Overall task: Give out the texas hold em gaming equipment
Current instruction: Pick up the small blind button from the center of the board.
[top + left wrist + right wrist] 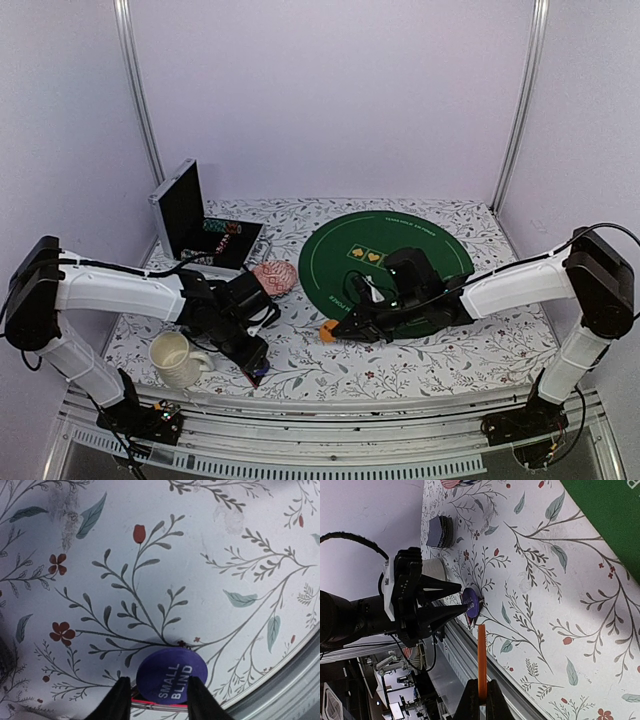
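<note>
Little appears distributed. The left gripper [159, 694] reaches for the round blue "SMALL BLIND" button [171, 674] by the near edge of the counter [235, 555]. The right gripper [481, 689] clamps a round orange button [481, 657] edge-on nearby. The grey-blue-backed card stack [440, 531] lies undealt.

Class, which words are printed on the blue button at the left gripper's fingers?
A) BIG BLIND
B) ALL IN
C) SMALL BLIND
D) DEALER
C: in the left wrist view, the blue button at the left gripper carries white lettering reading SMALL BLIND.
</note>
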`<state>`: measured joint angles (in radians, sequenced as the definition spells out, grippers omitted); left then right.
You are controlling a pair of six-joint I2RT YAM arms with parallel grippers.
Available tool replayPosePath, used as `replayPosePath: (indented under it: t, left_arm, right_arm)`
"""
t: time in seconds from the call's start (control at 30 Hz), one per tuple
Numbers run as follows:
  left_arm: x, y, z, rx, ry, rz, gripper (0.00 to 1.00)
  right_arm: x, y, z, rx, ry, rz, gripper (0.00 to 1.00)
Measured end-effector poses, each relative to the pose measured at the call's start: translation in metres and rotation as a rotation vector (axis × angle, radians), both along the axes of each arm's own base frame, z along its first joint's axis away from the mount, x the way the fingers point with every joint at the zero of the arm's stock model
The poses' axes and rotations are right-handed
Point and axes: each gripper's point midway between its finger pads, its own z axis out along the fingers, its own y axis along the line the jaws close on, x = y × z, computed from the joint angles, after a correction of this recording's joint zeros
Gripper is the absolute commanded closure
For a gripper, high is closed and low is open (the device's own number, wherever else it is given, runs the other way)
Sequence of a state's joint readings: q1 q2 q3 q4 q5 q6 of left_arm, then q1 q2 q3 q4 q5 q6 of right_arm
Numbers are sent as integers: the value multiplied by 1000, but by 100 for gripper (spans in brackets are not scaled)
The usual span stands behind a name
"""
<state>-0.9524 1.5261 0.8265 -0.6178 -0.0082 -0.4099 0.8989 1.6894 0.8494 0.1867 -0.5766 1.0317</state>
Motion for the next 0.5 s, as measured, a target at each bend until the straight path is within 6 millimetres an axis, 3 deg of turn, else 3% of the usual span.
replayPosePath:
  t: [0.2, 0.4, 0.5]
  left_arm:
    - [7, -7, 16, -17, -29, -13, 67]
    - [10, -13, 24, -37, -39, -28, 40]
    - [9, -12, 22, -30, -33, -34, 36]
  right_arm:
    - [2, -9, 6, 4, -11, -20, 98]
    - [8, -19, 13, 2, -27, -52, 98]
    - [9, -21, 16, 4, -36, -55, 98]
